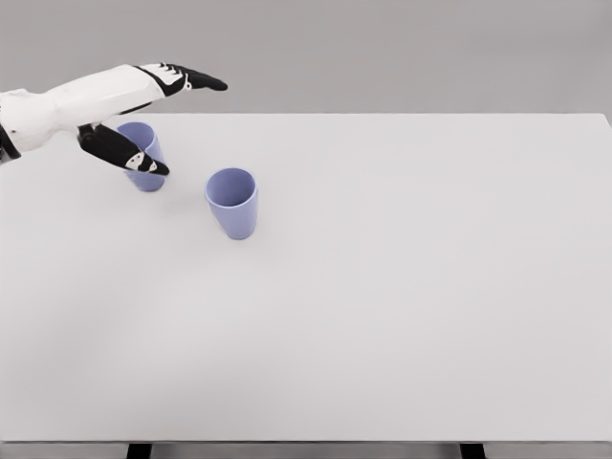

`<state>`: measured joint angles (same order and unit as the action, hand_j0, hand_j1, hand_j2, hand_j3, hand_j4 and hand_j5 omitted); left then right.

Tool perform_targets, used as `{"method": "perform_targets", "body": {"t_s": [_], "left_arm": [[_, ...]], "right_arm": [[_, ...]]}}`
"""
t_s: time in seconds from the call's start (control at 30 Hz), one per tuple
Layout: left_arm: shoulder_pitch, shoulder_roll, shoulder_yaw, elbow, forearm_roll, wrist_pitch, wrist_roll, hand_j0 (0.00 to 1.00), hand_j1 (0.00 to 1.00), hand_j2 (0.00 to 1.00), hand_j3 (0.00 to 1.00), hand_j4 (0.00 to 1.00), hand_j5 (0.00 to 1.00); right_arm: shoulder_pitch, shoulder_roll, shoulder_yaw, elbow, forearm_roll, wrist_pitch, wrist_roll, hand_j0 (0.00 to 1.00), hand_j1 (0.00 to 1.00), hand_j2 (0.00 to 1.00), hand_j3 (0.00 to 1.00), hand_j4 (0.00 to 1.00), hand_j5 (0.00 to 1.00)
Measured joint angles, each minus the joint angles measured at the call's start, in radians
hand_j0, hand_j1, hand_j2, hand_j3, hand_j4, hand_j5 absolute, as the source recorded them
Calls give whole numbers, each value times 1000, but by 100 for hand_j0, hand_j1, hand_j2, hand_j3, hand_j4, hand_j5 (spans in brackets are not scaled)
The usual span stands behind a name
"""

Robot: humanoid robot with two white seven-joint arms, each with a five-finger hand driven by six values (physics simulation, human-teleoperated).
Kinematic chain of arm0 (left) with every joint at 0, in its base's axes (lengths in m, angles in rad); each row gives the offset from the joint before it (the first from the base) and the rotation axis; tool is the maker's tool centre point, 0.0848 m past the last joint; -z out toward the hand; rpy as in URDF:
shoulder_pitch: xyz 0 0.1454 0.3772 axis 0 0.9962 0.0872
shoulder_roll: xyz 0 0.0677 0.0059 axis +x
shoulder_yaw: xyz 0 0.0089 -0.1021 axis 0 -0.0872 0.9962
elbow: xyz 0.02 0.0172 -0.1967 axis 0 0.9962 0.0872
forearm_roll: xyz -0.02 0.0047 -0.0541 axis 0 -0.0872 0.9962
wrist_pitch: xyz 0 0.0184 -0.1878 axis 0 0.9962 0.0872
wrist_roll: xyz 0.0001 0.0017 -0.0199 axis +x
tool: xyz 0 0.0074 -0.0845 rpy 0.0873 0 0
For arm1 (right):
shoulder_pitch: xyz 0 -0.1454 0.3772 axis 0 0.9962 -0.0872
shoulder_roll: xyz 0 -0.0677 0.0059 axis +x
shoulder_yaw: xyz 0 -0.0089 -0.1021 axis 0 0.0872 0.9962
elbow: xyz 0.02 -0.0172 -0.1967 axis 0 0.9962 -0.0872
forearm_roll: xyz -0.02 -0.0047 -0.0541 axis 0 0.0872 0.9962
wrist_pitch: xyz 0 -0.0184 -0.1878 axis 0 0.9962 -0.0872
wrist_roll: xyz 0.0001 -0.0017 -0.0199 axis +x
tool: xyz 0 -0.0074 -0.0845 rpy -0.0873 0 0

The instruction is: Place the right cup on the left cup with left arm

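— Where do the two cups stand?
— Both upright on the white surface [402, 287], toward its far left. The right cup [231, 202] stands apart from everything, mouth up; the left cup [143, 156] is near it, further back and to the left.
— And the left hand [143, 110]?
— It comes in from the left edge, fingers [196, 80] stretched wide, holding nothing. Its thumb [122, 149] crosses in front of the left cup; whether it touches the cup, I cannot tell from this angle.
— The right cup, then?
— Well clear of the hand.
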<state>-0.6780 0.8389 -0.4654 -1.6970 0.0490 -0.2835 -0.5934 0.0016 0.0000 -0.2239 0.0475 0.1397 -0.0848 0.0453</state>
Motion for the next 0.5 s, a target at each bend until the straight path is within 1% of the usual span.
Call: {"method": "perform_targets", "body": {"t_s": [0.03, 0.1, 0.17, 0.23, 0.37, 0.5], "left_arm": [[-40, -8, -19, 9, -3, 15, -5, 100, 100, 100, 100, 100, 100], [-100, -18, -84, 30, -10, 35, -11, 100, 100, 100, 100, 100, 100], [-106, -24, -155, 47, -18, 42, -14, 100, 100, 100, 100, 100, 100], [-112, -39, -202, 57, -42, 44, -16, 100, 100, 100, 100, 100, 100], [-114, -67, -249, 78, -81, 51, -17, 100, 100, 100, 100, 100, 100], [-124, -96, -282, 137, -106, 52, -18, 100, 100, 100, 100, 100, 100]], "right_arm": [[2, 0, 0, 0, 0, 0, 0, 100, 100, 100, 100, 100, 100], [2, 0, 0, 0, 0, 0, 0, 100, 100, 100, 100, 100, 100], [0, 0, 0, 0, 0, 0, 0, 100, 100, 100, 100, 100, 100], [2, 0, 0, 0, 0, 0, 0, 100, 100, 100, 100, 100, 100], [0, 0, 0, 0, 0, 0, 0, 100, 100, 100, 100, 100, 100], [2, 0, 0, 0, 0, 0, 0, 100, 100, 100, 100, 100, 100]]}}
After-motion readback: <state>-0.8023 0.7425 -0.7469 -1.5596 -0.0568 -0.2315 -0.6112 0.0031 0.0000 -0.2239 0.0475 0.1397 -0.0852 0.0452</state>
